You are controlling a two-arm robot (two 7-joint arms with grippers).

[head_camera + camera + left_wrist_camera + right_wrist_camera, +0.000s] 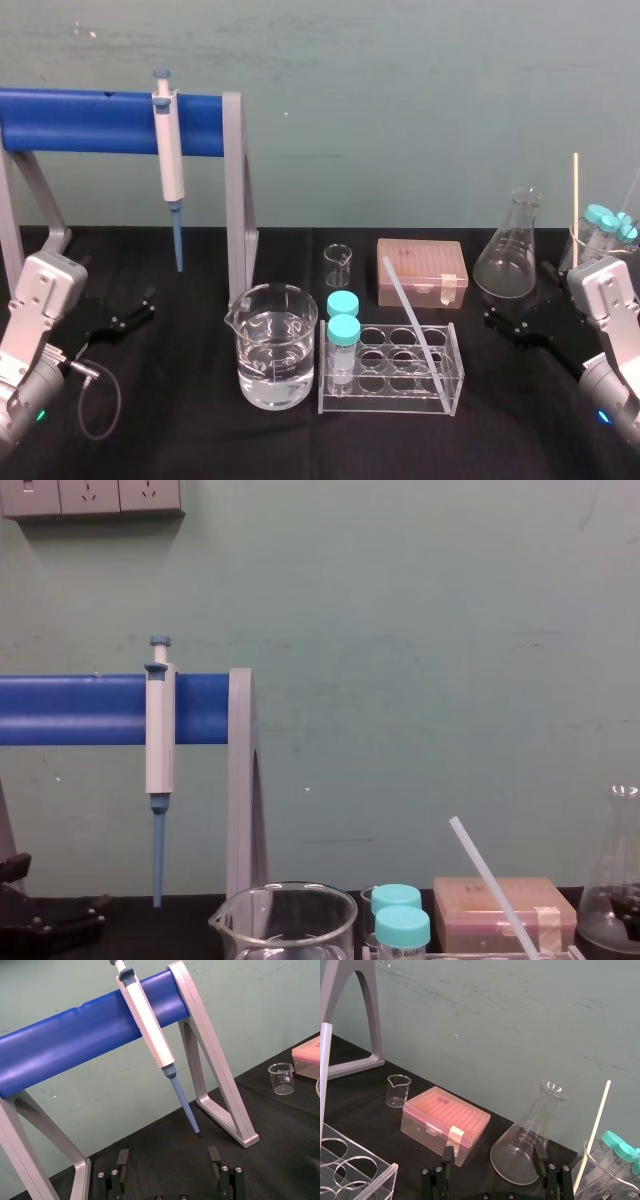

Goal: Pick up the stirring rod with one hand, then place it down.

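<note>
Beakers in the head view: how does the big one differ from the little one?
The big beaker holds clear liquid; the little beaker looks empty. The big beaker stands at the front, left of the tube rack; the little beaker stands farther back, left of the pink box. Both are clear, upright and spouted.

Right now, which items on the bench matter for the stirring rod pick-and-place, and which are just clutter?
Job: stirring rod, leaning in the tube rack; left gripper and right gripper, both open.

Clutter: pipette on blue stand, water beaker, small beaker, pink tip box, flask, capped tubes, thin stick in the far-right beaker.
</note>
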